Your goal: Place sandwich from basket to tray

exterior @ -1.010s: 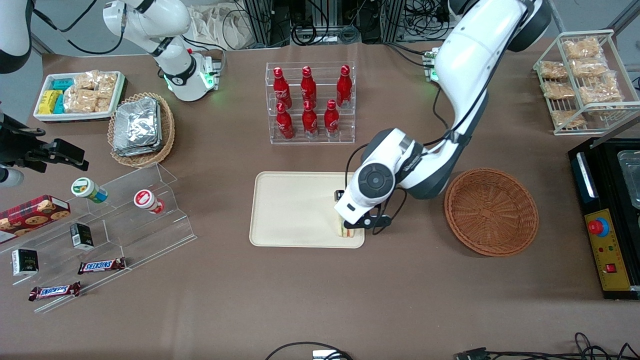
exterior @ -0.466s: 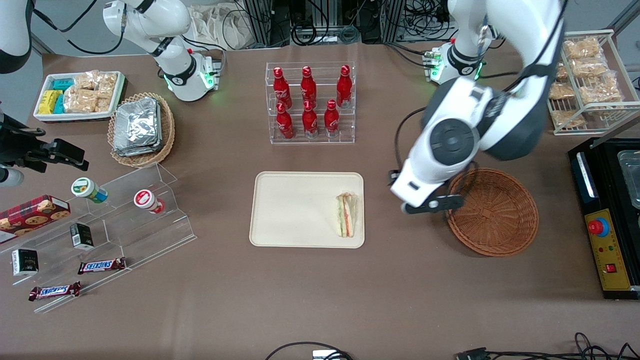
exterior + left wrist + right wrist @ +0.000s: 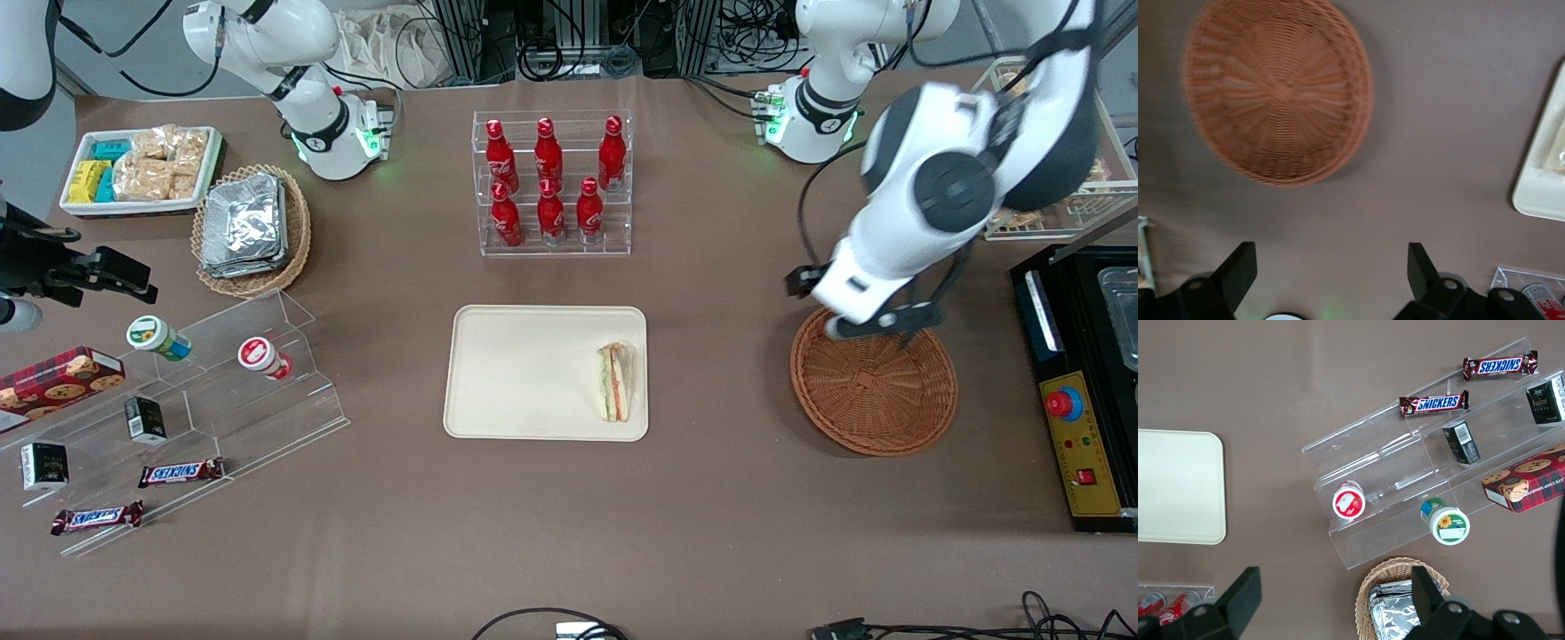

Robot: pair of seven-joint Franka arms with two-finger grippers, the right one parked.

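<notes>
The brown table [image 3: 711,516] is the big stage here, and the white left arm [image 3: 951,178] is up over its working end. Its black two-finger gripper [image 3: 876,329] hangs above the rim of the round reddish-brown wicker basket [image 3: 874,391], at the edge farther from the front camera. The wrist camera shows the two fingers [image 3: 1238,270] spread wide apart with nothing between them, looking straight down on bare table with the basket [image 3: 1278,90] just ahead of the fingertips.

Next in size, the flat cream-beige rectangular plastic tray [image 3: 524,369] sits well apart from the gripper, toward the parked arm's end; one rounded corner of it [image 3: 1538,193] shows in the wrist view.

The clear rack of red bottles [image 3: 551,182] stands farther from the front camera than the tray, also well off from the gripper.

Smallest of all: the small triangular clear-wrapped sandwich [image 3: 615,382], pale bread with orange, green and red layers, lies on the tray, close to the short edge nearest the basket, untouched by the gripper.
</notes>
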